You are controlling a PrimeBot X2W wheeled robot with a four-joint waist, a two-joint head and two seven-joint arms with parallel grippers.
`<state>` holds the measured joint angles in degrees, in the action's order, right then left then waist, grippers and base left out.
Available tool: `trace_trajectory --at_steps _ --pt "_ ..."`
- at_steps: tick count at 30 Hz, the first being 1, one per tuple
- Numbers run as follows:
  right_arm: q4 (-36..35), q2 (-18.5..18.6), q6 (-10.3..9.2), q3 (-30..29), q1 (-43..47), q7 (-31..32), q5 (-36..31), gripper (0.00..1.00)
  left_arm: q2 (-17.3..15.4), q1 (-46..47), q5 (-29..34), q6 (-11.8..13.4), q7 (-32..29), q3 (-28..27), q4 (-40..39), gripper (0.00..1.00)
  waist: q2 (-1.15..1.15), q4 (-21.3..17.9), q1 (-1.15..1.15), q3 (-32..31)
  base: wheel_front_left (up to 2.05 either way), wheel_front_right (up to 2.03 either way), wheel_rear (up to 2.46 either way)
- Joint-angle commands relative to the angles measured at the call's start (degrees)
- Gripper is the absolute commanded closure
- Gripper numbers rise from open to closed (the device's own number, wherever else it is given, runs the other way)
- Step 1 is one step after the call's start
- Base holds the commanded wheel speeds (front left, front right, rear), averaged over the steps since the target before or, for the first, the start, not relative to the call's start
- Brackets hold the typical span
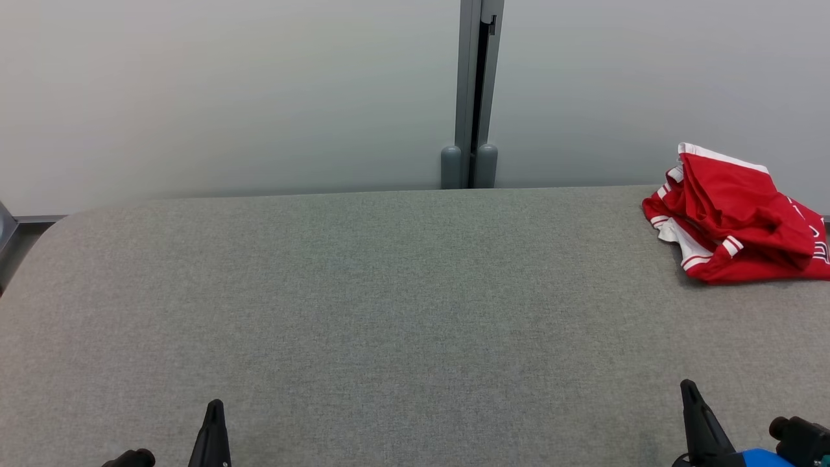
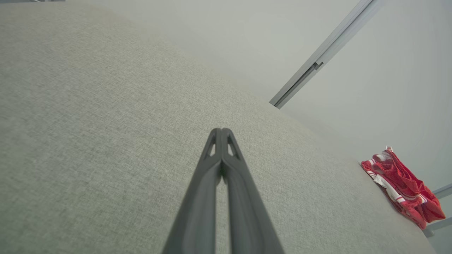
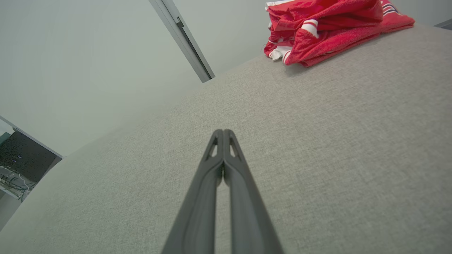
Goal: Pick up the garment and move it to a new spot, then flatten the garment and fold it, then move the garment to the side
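head: high, looking down across table (image 1: 389, 292) toward wall (image 1: 227, 97) | wrists: low, near table, looking along own fingers (image 2: 197, 197) | shared: garment (image 1: 726, 220) (right in head frame), wall post (image 1: 476, 78)

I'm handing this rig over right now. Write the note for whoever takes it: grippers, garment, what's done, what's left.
Grippers: the left gripper is shut and empty, fingers over the bare table. The right gripper is the same.
Garment: red with white trim, crumpled at the table's far right, by the back edge, nearer the right arm.
Done: nothing yet.
Left: pick it up, move it, flatten, fold, set aside.
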<state>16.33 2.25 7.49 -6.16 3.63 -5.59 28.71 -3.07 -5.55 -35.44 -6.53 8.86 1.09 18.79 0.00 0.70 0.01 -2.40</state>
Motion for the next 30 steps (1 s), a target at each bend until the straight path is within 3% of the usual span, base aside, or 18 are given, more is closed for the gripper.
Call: trace_trajectory --at_steps 1,30 --pt "-0.98 0.3 0.0 -0.1 -1.83 0.35 2.36 1.0 -0.04 1.93 -1.95 -0.25 -0.44 -0.37 -1.02 1.0 0.0 -0.01 0.0 0.03 0.0 0.0 0.0" --pt "-1.61 0.51 0.0 -0.24 -5.09 4.79 25.38 1.0 0.04 5.9 -22.6 -0.62 -6.1 -3.21 -2.54 1.0 0.0 -0.2 -0.01 0.73 0.0 0.0 0.0"
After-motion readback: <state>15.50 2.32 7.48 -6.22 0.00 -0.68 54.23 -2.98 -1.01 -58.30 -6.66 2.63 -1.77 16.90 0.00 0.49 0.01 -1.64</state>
